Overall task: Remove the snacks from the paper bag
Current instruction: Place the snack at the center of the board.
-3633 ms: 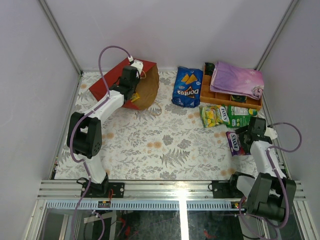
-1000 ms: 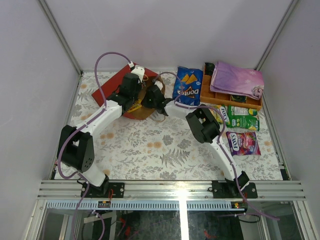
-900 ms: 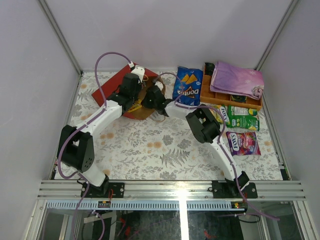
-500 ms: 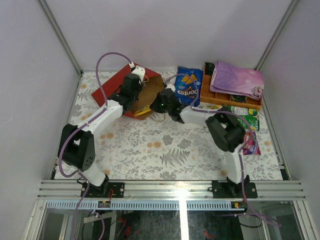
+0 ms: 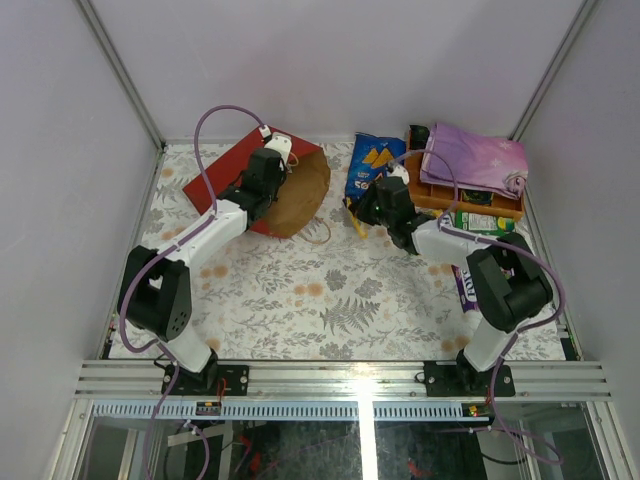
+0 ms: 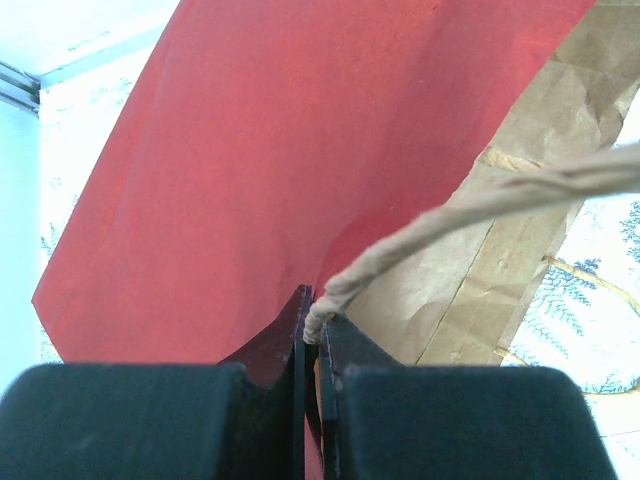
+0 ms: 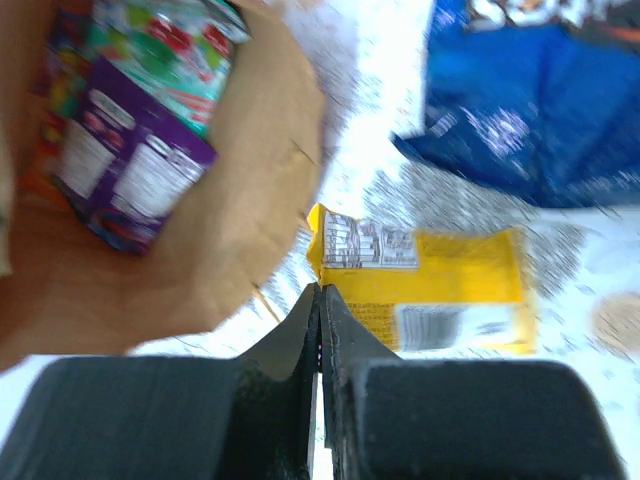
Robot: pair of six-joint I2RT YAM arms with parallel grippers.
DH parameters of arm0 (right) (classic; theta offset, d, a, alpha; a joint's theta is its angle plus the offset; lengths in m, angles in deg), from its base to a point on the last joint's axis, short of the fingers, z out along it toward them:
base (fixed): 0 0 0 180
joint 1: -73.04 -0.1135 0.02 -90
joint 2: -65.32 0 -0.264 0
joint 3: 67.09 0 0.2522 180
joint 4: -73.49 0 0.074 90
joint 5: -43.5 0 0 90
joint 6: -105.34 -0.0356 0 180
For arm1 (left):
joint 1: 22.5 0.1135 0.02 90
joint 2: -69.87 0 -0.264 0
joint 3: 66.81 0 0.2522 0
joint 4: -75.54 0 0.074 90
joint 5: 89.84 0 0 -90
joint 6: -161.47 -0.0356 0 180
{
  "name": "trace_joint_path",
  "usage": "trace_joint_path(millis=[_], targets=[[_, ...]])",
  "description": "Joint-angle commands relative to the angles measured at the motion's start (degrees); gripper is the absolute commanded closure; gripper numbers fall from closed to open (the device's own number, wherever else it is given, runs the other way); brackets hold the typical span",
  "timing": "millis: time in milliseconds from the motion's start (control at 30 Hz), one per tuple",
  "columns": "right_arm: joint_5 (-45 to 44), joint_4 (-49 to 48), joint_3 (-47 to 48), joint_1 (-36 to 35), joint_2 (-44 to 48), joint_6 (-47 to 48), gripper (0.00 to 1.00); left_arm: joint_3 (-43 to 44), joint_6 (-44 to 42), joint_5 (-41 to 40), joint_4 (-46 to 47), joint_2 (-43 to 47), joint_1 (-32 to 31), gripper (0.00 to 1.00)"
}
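1. At the far left of the flowered table [image 5: 300,300], the paper bag [image 5: 225,170] lies on its side. Its red outside faces up and its brown mouth opens toward the right.
2. The left gripper [image 6: 312,312] sits at the bag's upper rim with its jaws pressed together and no gap between them. It pinches the string handle [image 6: 470,205] where the cord meets the paper edge, and the cord runs off to the right from between the fingers.
3. Inside the mouth, the right wrist view shows packets not yet out. A teal pack [image 7: 165,45] and a purple pack [image 7: 125,170] lie against each other on the kraft lining (a strip of orange at their left is too blurred to name).
4. Just outside the mouth, the right gripper [image 7: 318,295] is clamped tight on a corner of the small yellow pack [image 7: 440,290]. Whether the pack rests on the table or hangs just off it cannot be told.
5. The blue Doritos bag [image 5: 372,160] lies on the table just beyond the yellow pack, apart from it.
6. To the right, the orange wooden tray [image 5: 495,205] stands at the far edge, and the folded purple cloth [image 5: 475,155] is draped over its back part.
7. A green pack [image 5: 485,220] lies in front of the tray. Nearer the arm bases, a purple-pink pack [image 5: 462,285] shows partly from under the right arm's elbow.
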Motion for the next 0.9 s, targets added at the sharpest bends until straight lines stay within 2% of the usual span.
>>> trace_joint_path(millis=[0, 300, 600, 867], targets=[[0.08, 3.16, -4.50, 1.24, 6.87, 4.19, 1.00, 0.51, 0.21, -1.55, 1.10, -0.73, -0.41, 1.00], [3.55, 6.32, -6.15, 1.31, 11.99, 7.75, 1.00, 1.13, 0.29, -1.71, 0.30, -1.42, -0.42, 1.00], [7.94, 5.15, -0.94, 1.31, 8.85, 5.94, 1.00, 1.33, 0.33, -1.77, -0.02, -1.78, -0.42, 1.00], [6.99, 3.55, -8.75, 2.57, 5.50, 5.32, 1.00, 1.46, 0.36, -1.82, -0.13, -1.82, -0.42, 1.00]])
